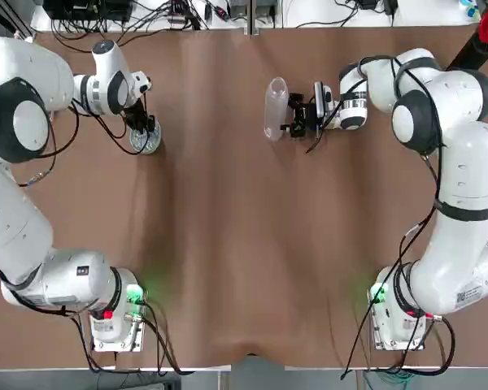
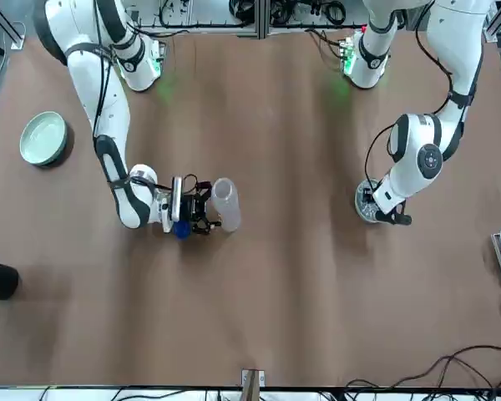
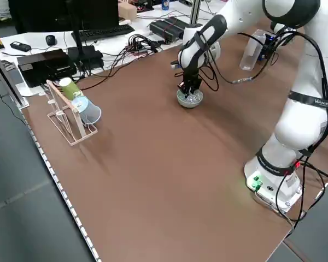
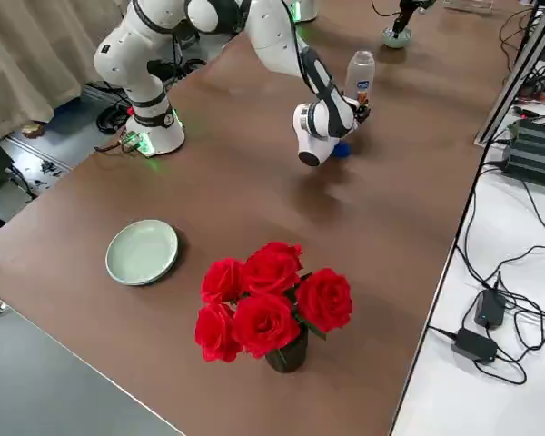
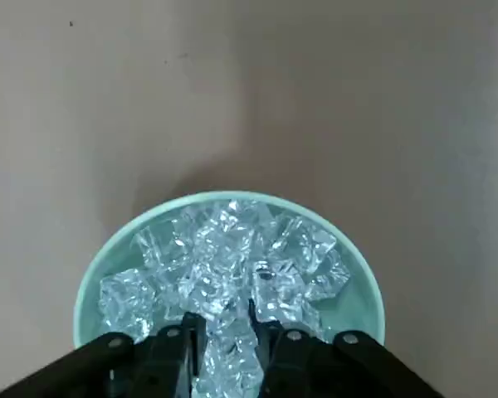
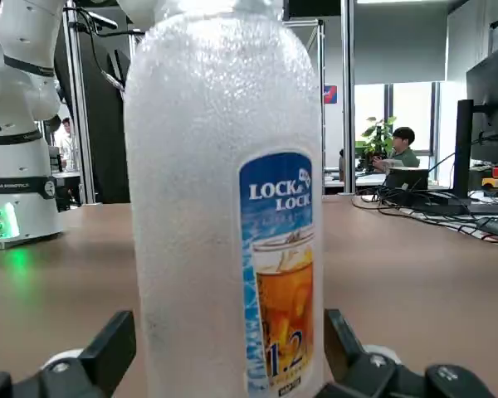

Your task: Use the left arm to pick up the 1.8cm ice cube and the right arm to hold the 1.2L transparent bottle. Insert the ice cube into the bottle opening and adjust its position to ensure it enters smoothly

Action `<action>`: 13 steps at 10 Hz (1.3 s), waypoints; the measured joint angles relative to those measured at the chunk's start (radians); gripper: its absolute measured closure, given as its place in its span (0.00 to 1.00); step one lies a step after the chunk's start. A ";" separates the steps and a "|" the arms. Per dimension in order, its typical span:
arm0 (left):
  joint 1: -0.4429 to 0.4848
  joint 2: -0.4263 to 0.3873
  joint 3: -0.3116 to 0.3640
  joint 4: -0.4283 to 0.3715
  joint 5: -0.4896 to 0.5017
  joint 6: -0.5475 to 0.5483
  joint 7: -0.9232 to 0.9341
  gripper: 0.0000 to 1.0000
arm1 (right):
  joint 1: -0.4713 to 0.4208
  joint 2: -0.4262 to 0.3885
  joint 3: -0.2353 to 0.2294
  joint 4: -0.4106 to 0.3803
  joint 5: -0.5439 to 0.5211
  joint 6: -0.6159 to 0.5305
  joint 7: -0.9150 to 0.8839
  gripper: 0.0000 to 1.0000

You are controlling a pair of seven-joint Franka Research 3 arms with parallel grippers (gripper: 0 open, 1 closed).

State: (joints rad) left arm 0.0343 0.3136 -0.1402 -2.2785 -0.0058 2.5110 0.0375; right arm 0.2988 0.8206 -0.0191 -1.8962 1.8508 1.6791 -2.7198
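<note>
- Brown matte tabletop (image 1: 228, 211) is carrying everything, with bare surface lying between the two work spots.
- White jointed right arm is reaching in level, its black gripper (image 6: 232, 365) standing with fingers spread either side of the tall clear plastic bottle (image 1: 275, 107), not visibly pressing on it; the bottle is standing upright near the table's middle, and its opening (image 1: 276, 85) is facing up.
- White jointed left arm is pointing down over the pale green round dish (image 5: 91, 282), well apart from the bottle.
- Black left gripper (image 5: 224, 332) is sitting down in the heap with its fingers drawn together on what looks like one clear glassy ice cube (image 5: 226, 327), though neighbouring cubes are blurring its edges.
- That cube is likely light, hard and slippery, so flat opposite faces are the best hold.
- Small blue round cap (image 2: 180, 230) is lying just beside the right gripper; red roses (image 4: 271, 300) are standing well clear.
</note>
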 joint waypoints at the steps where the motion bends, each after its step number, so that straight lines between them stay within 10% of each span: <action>1: 0.000 0.000 0.000 0.000 0.000 0.000 0.000 0.74 | 0.004 0.001 0.000 0.000 0.000 0.000 0.000 0.00; 13: 0.000 -0.083 -0.001 0.008 0.000 -0.026 0.000 0.74 | 0.013 0.003 0.000 0.004 0.008 0.001 0.000 0.00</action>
State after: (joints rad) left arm 0.0345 0.2311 -0.1409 -2.2706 -0.0058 2.4846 0.0377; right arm 0.3118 0.8233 -0.0194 -1.8925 1.8589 1.6804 -2.7199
